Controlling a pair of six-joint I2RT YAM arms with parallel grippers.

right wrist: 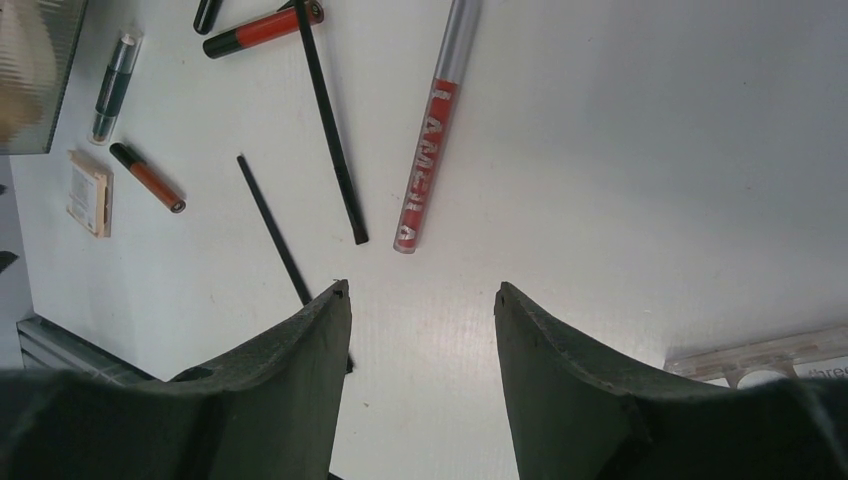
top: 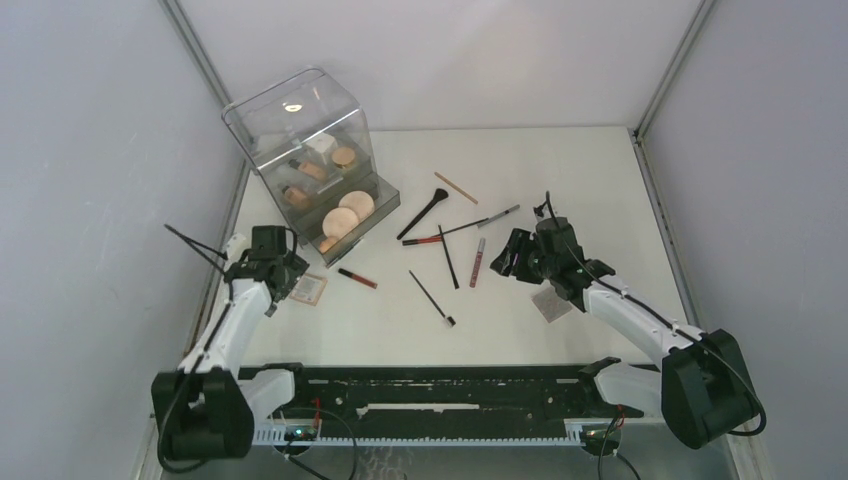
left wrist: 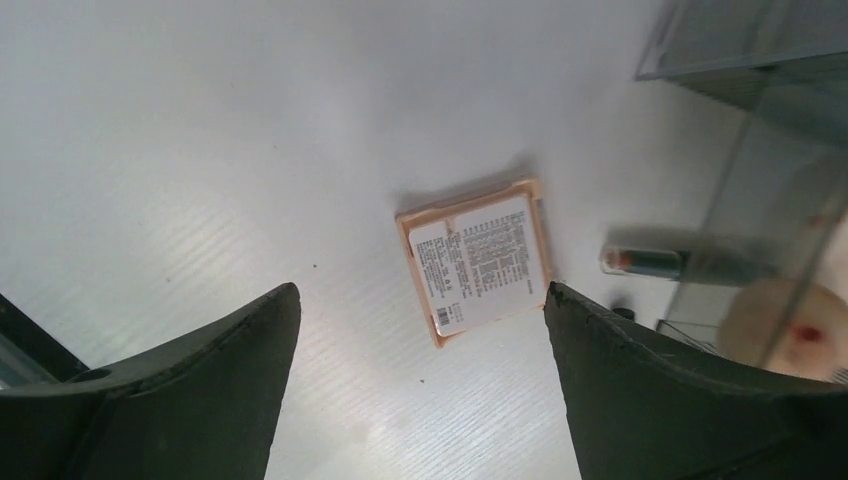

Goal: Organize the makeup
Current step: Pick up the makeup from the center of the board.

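Note:
The makeup lies scattered mid-table. A square peach compact with a printed label lies just past my left gripper; in the left wrist view the compact sits between and beyond the open, empty fingers of that gripper. My right gripper is open and empty above bare table, near a silver-and-red lip tube. Thin black brushes and a red lip tube lie between the arms. Round tan compacts rest in the open drawer.
The big clear box with drawers stands at the back left, its bottom drawer pulled out. A clear flat packet lies under the right arm. A large black brush and a tan stick lie further back.

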